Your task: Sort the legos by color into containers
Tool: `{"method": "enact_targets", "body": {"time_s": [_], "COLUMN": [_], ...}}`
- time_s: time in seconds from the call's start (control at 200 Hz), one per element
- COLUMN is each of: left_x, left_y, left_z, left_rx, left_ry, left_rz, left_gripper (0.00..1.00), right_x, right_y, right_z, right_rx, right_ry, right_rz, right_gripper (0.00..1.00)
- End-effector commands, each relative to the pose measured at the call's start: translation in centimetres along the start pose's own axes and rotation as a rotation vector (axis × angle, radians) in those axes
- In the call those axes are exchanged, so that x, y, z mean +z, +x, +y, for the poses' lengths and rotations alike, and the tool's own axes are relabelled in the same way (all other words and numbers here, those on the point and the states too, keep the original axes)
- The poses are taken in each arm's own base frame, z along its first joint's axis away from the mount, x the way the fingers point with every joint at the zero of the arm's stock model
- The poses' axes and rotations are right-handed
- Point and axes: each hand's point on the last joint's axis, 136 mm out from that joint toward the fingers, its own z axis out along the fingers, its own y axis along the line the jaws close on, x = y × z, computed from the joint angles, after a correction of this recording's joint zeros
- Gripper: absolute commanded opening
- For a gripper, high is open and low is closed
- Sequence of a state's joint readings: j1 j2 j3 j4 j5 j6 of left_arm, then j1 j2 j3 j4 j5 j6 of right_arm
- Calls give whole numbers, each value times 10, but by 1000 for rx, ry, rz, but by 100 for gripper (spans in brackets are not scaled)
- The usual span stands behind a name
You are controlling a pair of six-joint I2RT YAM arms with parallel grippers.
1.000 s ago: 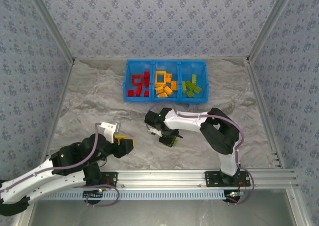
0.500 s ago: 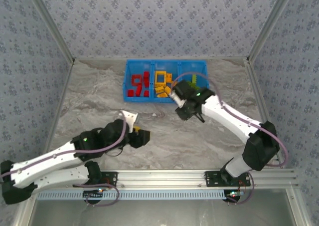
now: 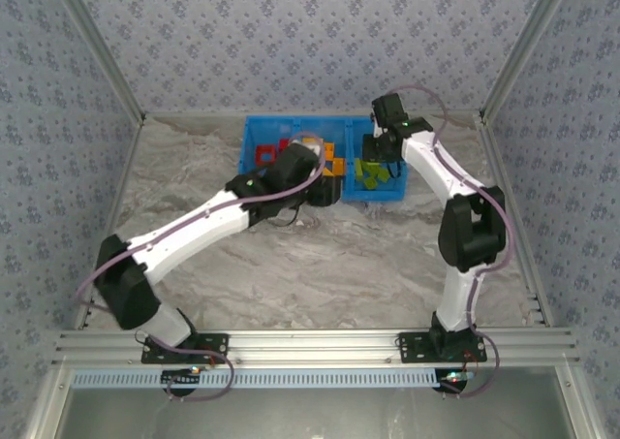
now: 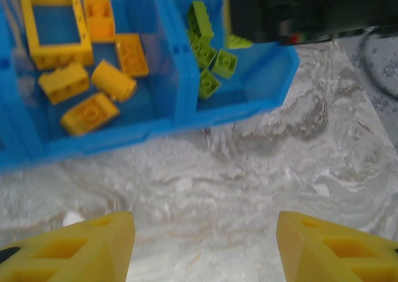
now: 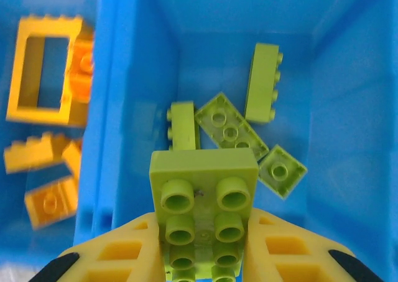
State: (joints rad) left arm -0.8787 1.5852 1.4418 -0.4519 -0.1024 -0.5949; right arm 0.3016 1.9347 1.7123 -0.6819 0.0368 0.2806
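Grey marbled table (image 4: pixel 249 170) lies bare under the left gripper (image 4: pixel 205 244), whose yellow fingers (image 4: pixel 93 244) stand spread wide with nothing between them, hovering just short of the near wall of the blue tray (image 4: pixel 180 64). From overhead, that left gripper (image 3: pixel 325 189) sits at the tray's front edge by the middle compartment, where orange-yellow bricks (image 4: pixel 90 112) and a yellow frame (image 4: pixel 53 23) lie. Red bricks (image 3: pixel 263 155) sit in the left-hand compartment of the blue tray (image 3: pixel 248 158). Farther back, the right gripper (image 3: pixel 373 153) hangs over the tray's right end. Its own camera shows the right gripper (image 5: pixel 202 244) pinching a lime green brick (image 5: pixel 204 201) by its long sides, studs up towards the lens, its long axis running along the fingers (image 5: pixel 118 251) and out towards the far wall. Directly below and just ahead of it is the green compartment (image 5: pixel 323 108), where loose green bricks (image 5: pixel 231 129) lie at mixed angles. The held brick seems to hang inside that compartment's walls, clear of the divider to its left, so the drop looks to be straight down. The right arm is plainly the one placed for it. I see no loose brick on the table.
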Motion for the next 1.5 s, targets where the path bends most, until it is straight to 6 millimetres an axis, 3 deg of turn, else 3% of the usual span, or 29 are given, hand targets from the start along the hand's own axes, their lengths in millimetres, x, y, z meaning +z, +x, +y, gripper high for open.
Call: {"method": "enact_targets", "body": {"time_s": [0.0,0.21,0.38,0.735,0.949,1.084,1.224,1.374,1.494], "left_x": [12,43,52,55,50,44,28,-3,-33], "left_y": [-28,-53,-65,-54,-47,-48,-53,-53,-50], "left_z": [-17,-24,-33,-46,-49,-50,-47,-28,8], "left_rx": [77,159,252,289,300,300,282,211,85], "left_ry": [-2,-80,-172,-170,-174,-177,-187,-210,-216], "left_rz": [-38,-59,-89,-75,-70,-74,-94,-121,-118], "left_gripper": [62,62,62,62,62,62,62,63,67], "right_x": [16,52,76,109,110,95,58,-10,-77], "right_y": [-27,-44,-42,-42,-42,-49,-62,-71,-60], "right_z": [4,-2,-8,-18,-16,-13,-10,-13,-12], "right_rx": [175,325,462,704,730,714,684,638,495], "right_ry": [-6,6,-4,-72,-93,-112,-119,-97,-40], "right_rz": [-64,-98,-91,-91,-75,-99,-170,-292,-402], "right_gripper": [31,30,30,34,52,56,53,52,58]}}
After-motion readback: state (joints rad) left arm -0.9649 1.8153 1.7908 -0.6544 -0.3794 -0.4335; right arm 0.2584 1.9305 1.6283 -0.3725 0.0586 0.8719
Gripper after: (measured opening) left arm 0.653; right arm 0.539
